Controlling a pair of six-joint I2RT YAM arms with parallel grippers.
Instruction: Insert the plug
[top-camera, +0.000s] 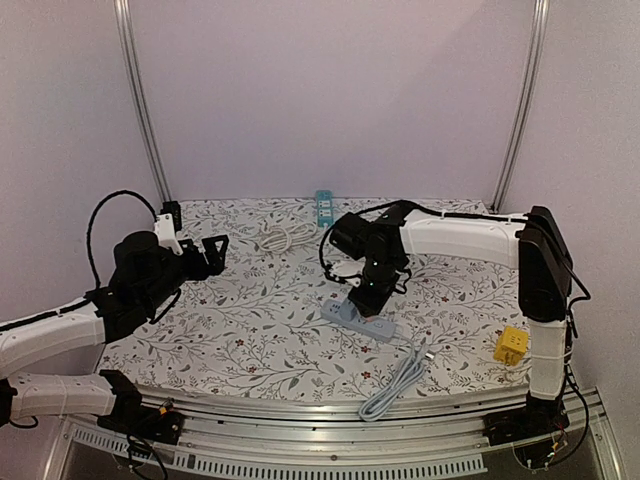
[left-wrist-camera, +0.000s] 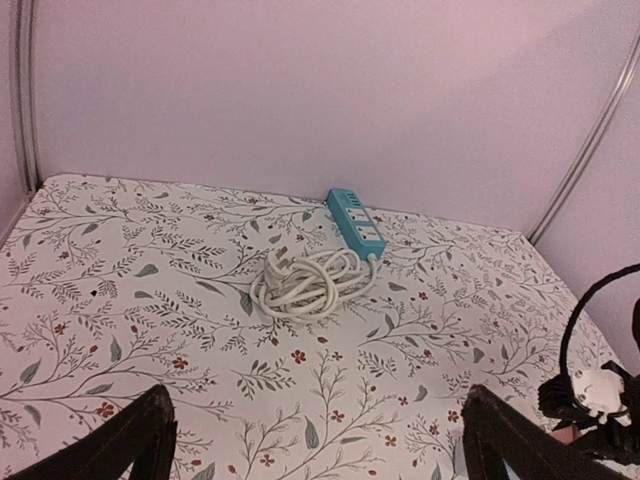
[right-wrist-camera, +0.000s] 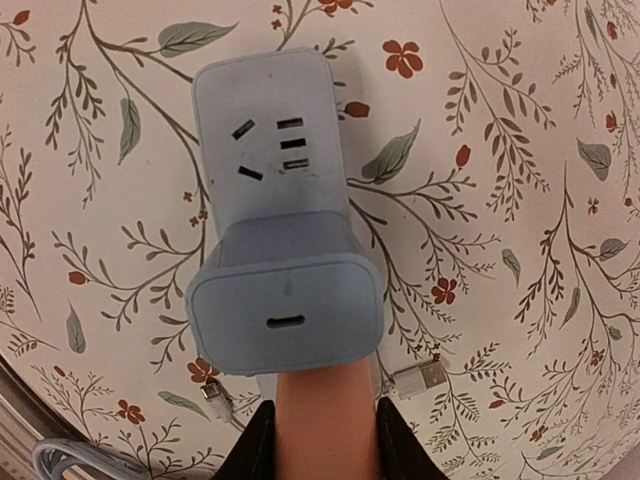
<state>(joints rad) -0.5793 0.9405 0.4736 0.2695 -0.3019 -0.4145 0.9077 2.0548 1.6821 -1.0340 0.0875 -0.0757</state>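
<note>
A pale blue-grey plug block (right-wrist-camera: 285, 300) with a small slot port on its face stands on the grey power strip (right-wrist-camera: 265, 130), next to the strip's free sockets. My right gripper (right-wrist-camera: 326, 385) is closed on the plug, holding it between its tan pads. In the top view the right gripper (top-camera: 371, 288) hangs over the strip (top-camera: 358, 320) at the table's middle; the plug shows just left of it. My left gripper (top-camera: 214, 252) is open and empty, held above the left of the table, with its fingers (left-wrist-camera: 150, 435) wide apart.
A teal power strip (top-camera: 323, 207) with a coiled white cable (top-camera: 285, 237) lies at the back; both also show in the left wrist view (left-wrist-camera: 356, 220). A yellow block (top-camera: 512, 345) sits at the right. A grey cable (top-camera: 395, 385) runs to the front edge. A USB connector (right-wrist-camera: 420, 377) lies by the strip.
</note>
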